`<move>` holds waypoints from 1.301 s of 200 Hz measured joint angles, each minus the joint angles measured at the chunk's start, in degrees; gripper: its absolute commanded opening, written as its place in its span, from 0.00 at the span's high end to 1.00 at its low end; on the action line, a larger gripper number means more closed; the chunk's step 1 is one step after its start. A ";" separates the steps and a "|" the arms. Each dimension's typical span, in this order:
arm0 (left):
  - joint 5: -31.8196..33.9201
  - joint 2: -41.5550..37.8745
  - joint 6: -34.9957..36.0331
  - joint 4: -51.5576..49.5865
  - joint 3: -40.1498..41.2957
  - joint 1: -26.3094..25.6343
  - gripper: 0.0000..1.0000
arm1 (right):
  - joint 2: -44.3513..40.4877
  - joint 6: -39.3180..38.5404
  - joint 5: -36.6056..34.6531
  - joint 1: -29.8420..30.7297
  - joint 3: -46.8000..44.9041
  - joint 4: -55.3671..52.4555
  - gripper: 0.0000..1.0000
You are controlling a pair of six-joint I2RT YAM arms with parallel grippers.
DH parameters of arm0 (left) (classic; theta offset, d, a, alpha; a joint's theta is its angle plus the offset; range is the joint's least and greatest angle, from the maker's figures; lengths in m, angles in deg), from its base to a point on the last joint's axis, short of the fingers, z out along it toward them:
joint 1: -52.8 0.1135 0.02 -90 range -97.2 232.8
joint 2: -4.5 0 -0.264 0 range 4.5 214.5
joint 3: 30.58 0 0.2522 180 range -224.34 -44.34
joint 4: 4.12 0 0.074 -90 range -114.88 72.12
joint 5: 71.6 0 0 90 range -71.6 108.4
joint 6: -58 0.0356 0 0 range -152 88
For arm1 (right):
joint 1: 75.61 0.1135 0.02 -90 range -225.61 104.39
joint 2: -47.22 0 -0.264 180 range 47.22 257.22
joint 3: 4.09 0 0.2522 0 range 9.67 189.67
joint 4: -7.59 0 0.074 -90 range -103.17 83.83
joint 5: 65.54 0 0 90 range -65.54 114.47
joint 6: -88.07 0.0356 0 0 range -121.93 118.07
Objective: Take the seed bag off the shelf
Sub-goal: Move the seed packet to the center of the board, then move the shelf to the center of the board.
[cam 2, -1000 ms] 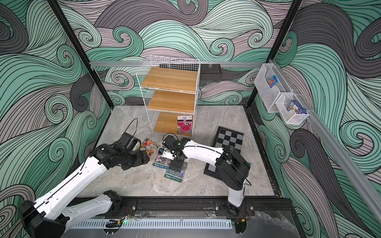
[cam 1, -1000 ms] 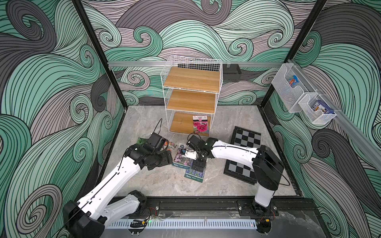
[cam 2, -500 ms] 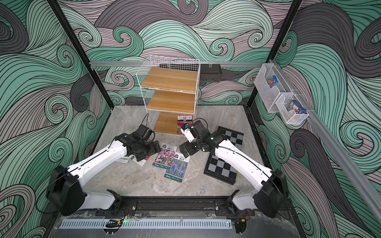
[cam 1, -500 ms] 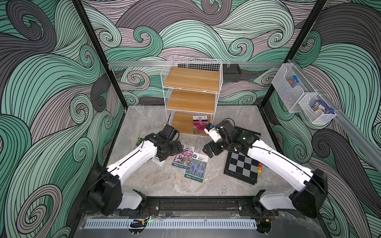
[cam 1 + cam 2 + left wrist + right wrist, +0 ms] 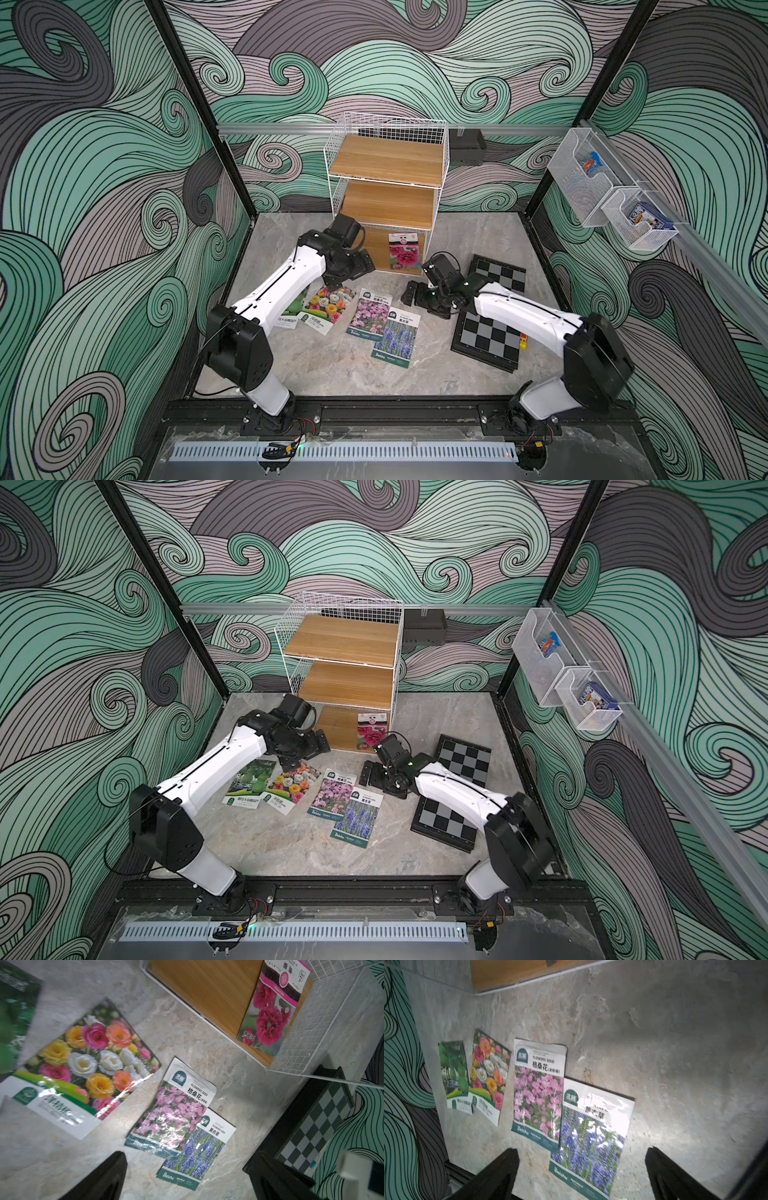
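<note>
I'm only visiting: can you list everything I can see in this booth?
shelf: 1, white wire with wooden boards, against the back wall
seed bag: 1, pink flowers, on the shelf's bottom board
floor bags: 4, pink, purple, multicolour, green, flat in front of the shelf
chessboard: 1, black and grey, under the right arm
bins: 2, clear, right wall rail
black box: 1, back rail
table: 1, grey marble
left gripper: 1, black, open, empty
right gripper: 1, black, open, empty

Bottom board of shelf (image 5: 388, 160) holds seed bag (image 5: 402, 257); four packets (image 5: 370, 311) before shelf; chessboard (image 5: 484, 343) right.
</note>
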 measured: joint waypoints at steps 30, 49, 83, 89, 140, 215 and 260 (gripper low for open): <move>2.56 -12.72 2.89 -4.55 3.39 2.38 0.01 | 9.99 3.67 1.18 -0.26 7.39 8.63 0.04; 3.13 -20.31 4.15 -6.82 5.88 3.37 0.02 | 13.86 5.88 1.29 -0.33 9.92 13.25 0.05; 3.39 -24.52 6.10 -9.81 8.24 4.37 0.01 | 16.37 8.02 0.83 -2.40 10.45 16.57 0.05; 3.39 -24.63 6.34 -9.97 9.03 4.55 0.01 | 16.46 8.02 0.72 -2.97 10.43 16.79 0.05; 2.78 -26.05 7.13 -10.34 14.14 4.94 0.01 | 16.52 4.28 3.26 -7.78 10.43 18.45 0.03; 1.84 -26.14 8.35 -10.32 15.06 4.98 0.01 | 16.72 -0.13 7.10 -17.88 12.09 16.20 0.01; 0.96 -26.10 8.94 -10.16 15.17 4.98 0.02 | 16.70 0.20 7.61 -16.63 12.70 15.37 0.01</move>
